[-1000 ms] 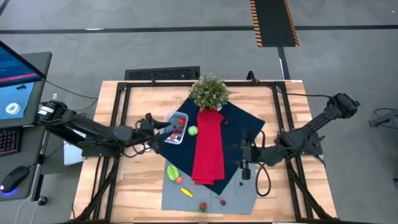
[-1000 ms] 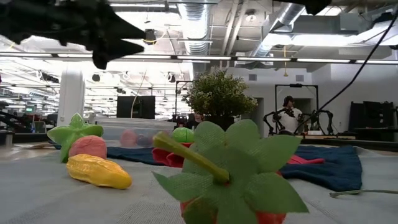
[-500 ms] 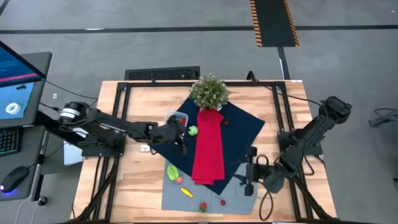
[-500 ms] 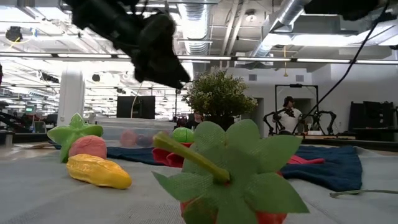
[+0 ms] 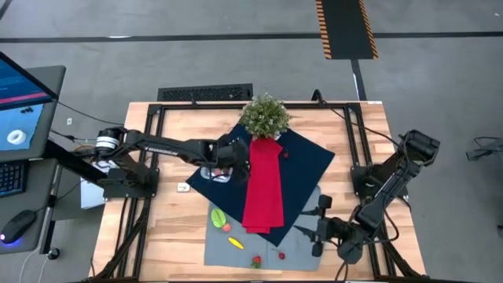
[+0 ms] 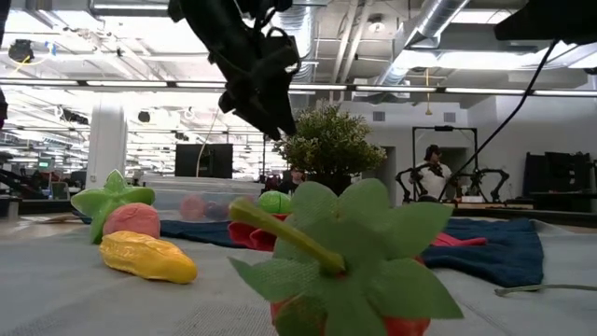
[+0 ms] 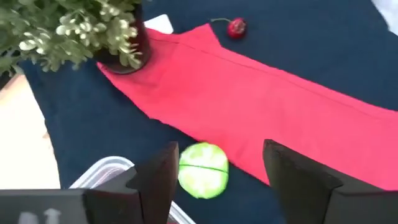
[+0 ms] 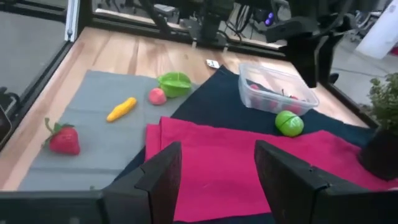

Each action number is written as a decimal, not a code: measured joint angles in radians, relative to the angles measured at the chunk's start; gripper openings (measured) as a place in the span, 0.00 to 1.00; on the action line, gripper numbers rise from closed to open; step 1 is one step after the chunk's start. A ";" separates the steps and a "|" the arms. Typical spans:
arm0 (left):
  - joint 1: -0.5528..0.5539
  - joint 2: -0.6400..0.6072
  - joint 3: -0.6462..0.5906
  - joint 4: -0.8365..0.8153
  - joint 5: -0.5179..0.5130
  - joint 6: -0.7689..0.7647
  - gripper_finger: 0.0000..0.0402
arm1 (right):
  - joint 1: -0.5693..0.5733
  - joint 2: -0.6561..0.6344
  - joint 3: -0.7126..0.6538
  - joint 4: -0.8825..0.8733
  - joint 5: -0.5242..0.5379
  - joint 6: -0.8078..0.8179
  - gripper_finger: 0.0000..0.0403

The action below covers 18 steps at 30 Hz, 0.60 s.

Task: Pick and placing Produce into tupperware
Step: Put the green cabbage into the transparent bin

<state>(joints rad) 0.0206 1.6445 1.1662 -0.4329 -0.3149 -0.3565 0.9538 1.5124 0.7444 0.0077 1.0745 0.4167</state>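
Though mostly covered from above by the left gripper (image 5: 233, 155), tupperware (image 8: 278, 88) sits on the navy cloth (image 5: 314, 169), holding small reddish pieces too small to identify. Green round produce (image 7: 203, 169) lies just beside it, at the red cloth strip (image 5: 263, 189) edge. Left fingers spread apart over that green piece, gripping nothing. Right gripper (image 5: 316, 229) parked near the grey mat (image 5: 302, 248), jaws apart, empty.

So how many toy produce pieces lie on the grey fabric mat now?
5: a green leafy piece, a round pink piece, a yellow oblong piece, a red strawberry and a tiny red piece near the grey fabric mat's front edge. None looks hidden.
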 joint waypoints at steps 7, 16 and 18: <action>0.059 0.017 0.000 -0.017 -0.029 -0.025 0.70 | 0.029 0.008 0.000 -0.004 0.000 0.059 0.56; 0.101 0.115 0.001 -0.014 0.062 0.038 0.75 | 0.034 0.101 0.000 0.001 0.001 0.154 0.56; 0.101 0.124 0.001 -0.011 0.098 0.062 0.75 | 0.031 0.114 0.000 -0.001 0.001 0.161 0.56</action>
<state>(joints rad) 0.1218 1.7681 1.1671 -0.4440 -0.2168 -0.2941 0.9852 1.6263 0.7441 0.0071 1.0753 0.5773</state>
